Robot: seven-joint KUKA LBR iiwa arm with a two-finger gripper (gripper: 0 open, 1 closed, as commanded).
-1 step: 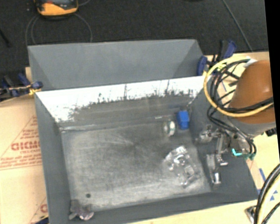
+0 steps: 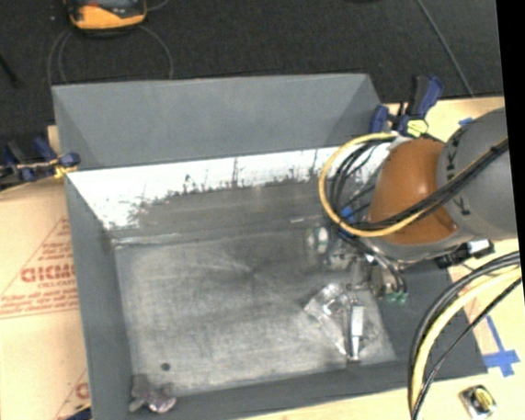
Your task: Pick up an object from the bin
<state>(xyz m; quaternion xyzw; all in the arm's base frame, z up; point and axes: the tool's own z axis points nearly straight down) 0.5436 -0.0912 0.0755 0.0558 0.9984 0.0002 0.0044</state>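
In the camera view you see the grey metal bin (image 2: pixel 97 294) from above, with the arm (image 2: pixel 487 181) coming in over its right-hand wall. The arm's rounded orange cover (image 2: pixel 411 196) sits above the bin's right rear corner, and loops of black and yellow cable (image 2: pixel 336 186) hang round it.

Below the cover, the claw (image 2: pixel 353 327) is down in the right front part of the bin, close to the floor and near the front wall. You cannot tell from this angle how far open it is, nor whether it has hold of anything.

Right at the claw lies a crumpled, clear, shiny piece that looks like plastic wrap (image 2: pixel 325 307). It spreads on the floor to the claw's left and seems to touch it, but you cannot tell where the wrap ends and the claw's metal begins.

Look to the front left corner and you find a small grey-mauve lump (image 2: pixel 153 401), tucked against the wall, well apart from the claw. Just behind it there is a small dark speck (image 2: pixel 164 367) on the floor. The rear wall shows pale, scuffed streaks (image 2: pixel 205 184) along its upper part.
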